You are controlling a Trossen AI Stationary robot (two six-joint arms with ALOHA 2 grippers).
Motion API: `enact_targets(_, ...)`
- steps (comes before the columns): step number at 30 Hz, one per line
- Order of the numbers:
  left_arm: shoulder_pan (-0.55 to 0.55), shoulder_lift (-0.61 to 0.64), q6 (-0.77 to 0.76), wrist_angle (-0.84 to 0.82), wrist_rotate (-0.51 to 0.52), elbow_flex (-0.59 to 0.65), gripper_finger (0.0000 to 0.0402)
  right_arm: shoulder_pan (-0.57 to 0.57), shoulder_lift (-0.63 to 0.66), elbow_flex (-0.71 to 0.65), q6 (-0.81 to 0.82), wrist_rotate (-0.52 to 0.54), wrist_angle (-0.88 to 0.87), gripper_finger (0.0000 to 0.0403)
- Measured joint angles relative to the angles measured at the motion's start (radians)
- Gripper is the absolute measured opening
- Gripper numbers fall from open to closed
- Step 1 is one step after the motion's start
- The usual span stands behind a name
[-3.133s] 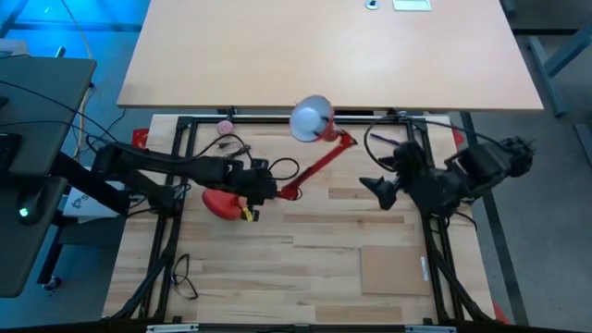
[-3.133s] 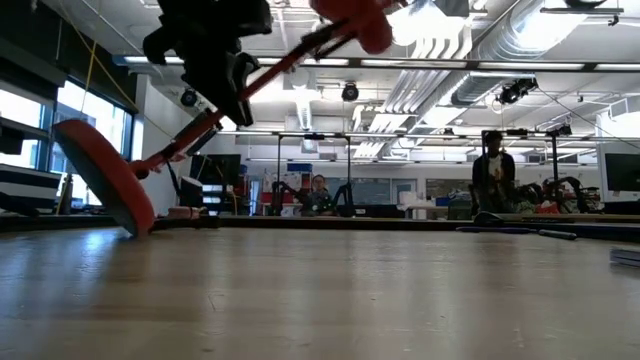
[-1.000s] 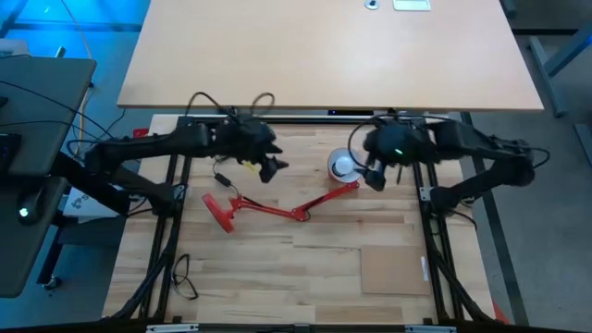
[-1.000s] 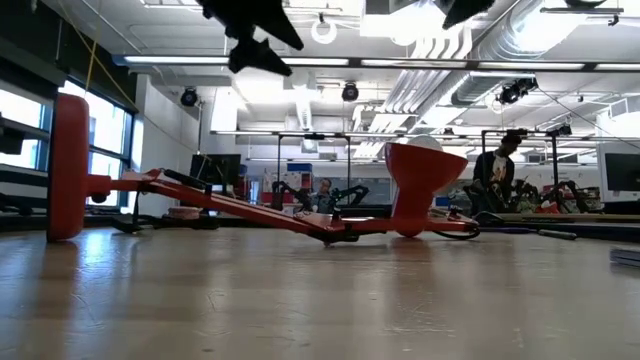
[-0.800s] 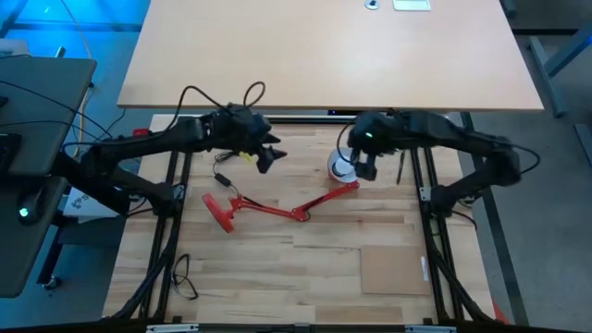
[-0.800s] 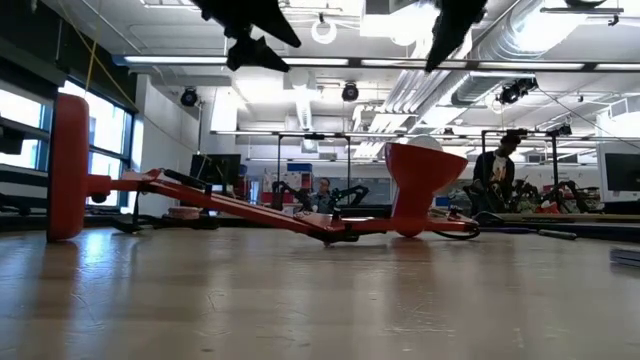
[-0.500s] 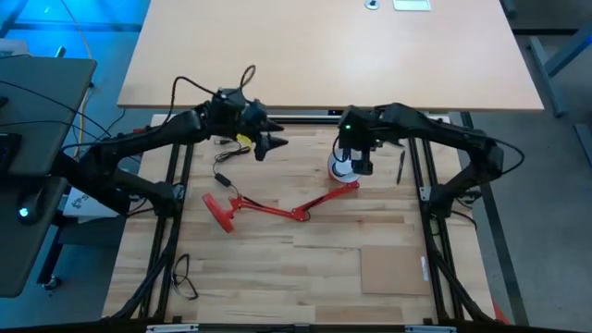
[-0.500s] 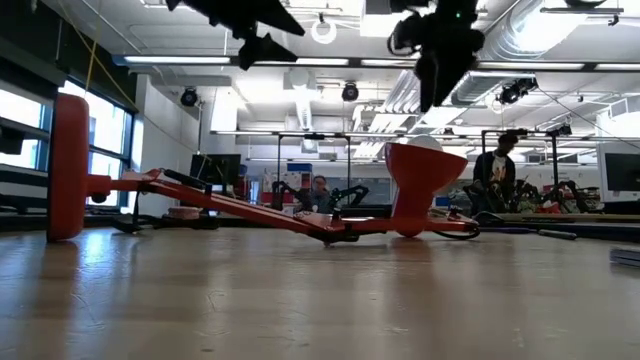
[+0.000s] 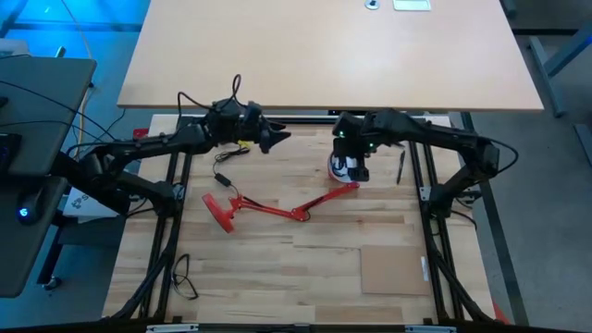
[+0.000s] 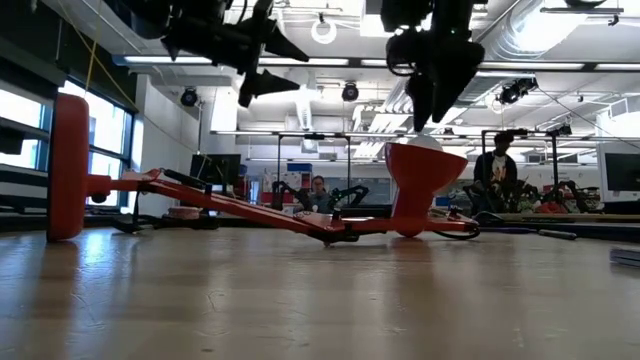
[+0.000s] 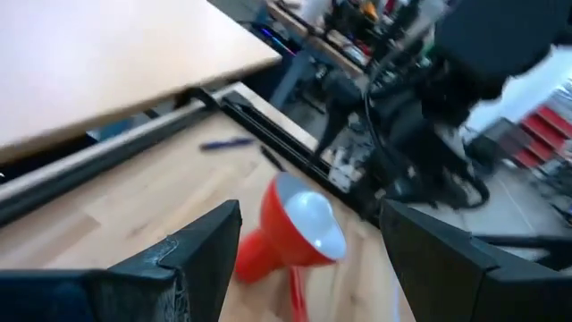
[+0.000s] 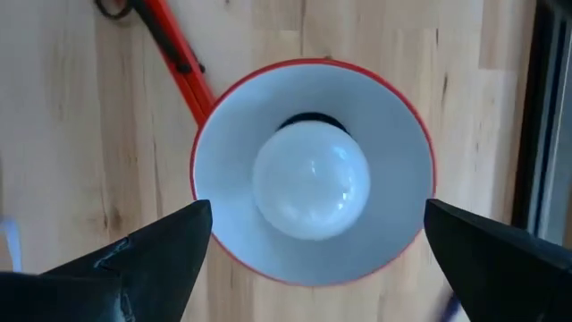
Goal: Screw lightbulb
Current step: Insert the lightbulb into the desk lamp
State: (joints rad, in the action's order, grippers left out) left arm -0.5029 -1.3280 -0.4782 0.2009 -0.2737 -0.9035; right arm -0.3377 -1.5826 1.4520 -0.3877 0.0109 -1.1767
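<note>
A red desk lamp lies on the wooden table. Its round base (image 9: 217,208) stands on edge at the left and its jointed arm (image 9: 296,214) rests flat. The shade (image 9: 344,170) sits mouth-up at the right. The white lightbulb (image 12: 311,192) sits in the middle of the shade; its top (image 10: 425,143) shows above the rim. My right gripper (image 9: 357,167) hangs open just above the bulb, pointing down, one finger (image 12: 161,259) on either side. My left gripper (image 9: 273,139) hovers open near the far edge, pointing toward the shade (image 11: 295,228).
A black cable (image 9: 222,168) lies under the left arm. A dark pen (image 9: 400,166) lies right of the shade, and a thin board (image 9: 393,270) lies at the near right. Black frame rails (image 9: 435,231) run along both sides. A larger table (image 9: 324,55) stands beyond the far edge.
My right gripper has gone toward the table's left edge, turned to point down and come down over the shade, close above the bulb. My left gripper has drawn back toward the far edge. The lamp has come down to lie flat on the table.
</note>
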Motion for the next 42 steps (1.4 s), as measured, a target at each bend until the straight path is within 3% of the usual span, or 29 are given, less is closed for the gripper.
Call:
enact_targets(7, 0.02, 0.001, -0.017, 0.004, 0.132, 0.0, 0.0261, 0.007, 0.002, -0.09, 0.028, 0.007, 0.079, 0.0399)
enact_targets(42, 0.021, 0.001, -0.042, -0.029, 0.151, 0.0, 0.0261, 0.031, 0.0, -0.204, 0.021, 0.074, 0.248, 0.037)
